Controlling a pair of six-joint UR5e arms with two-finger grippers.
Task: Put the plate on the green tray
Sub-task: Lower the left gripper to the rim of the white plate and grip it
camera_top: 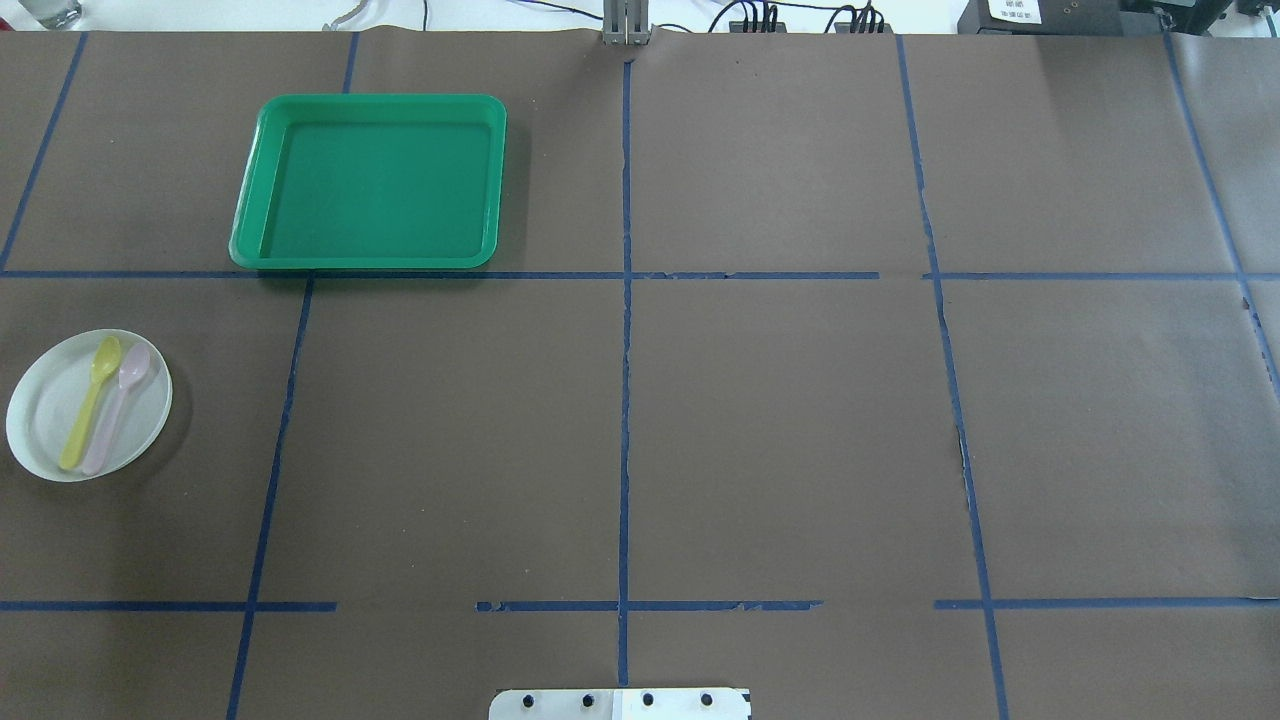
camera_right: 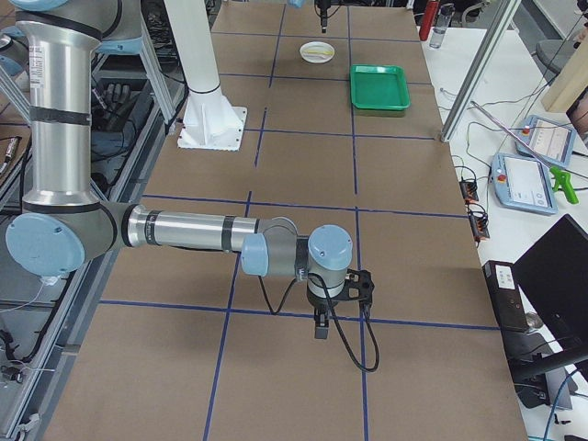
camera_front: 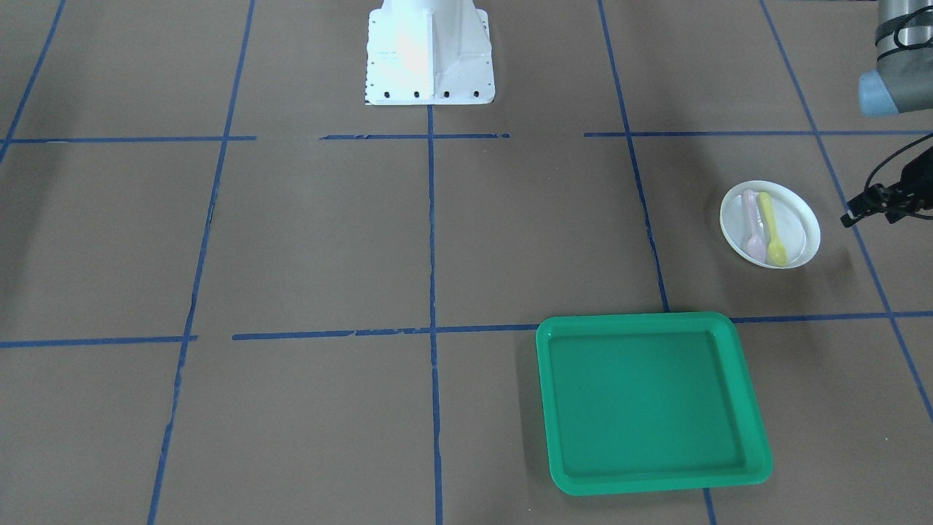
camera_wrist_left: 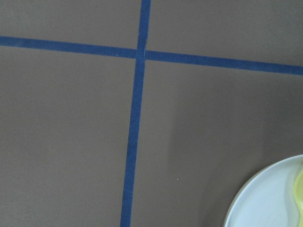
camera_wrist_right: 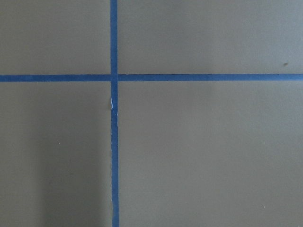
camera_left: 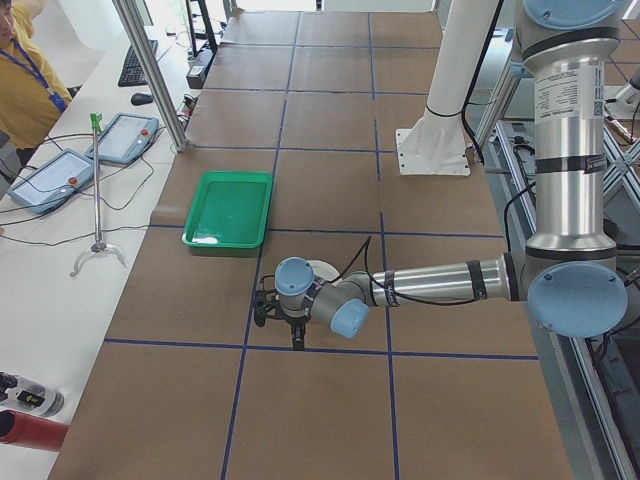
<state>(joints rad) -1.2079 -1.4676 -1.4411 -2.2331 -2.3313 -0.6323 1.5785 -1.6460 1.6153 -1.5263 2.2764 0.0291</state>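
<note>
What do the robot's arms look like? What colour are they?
Left arm and right arm are shiny silver tubes with round light-blue caps at the joints and black bands. Left claw and right claw are small and black, with black cables looping round them.

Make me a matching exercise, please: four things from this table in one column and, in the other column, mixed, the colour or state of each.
1. green tray
2. plate
3. yellow spoon
4. table

A. brown, with blue tape lines
B. lies on the plate, beside the pink spoon
C. empty
D. white, holds two spoons

Pairs: 1-C, 2-D, 3-B, 4-A.
</note>
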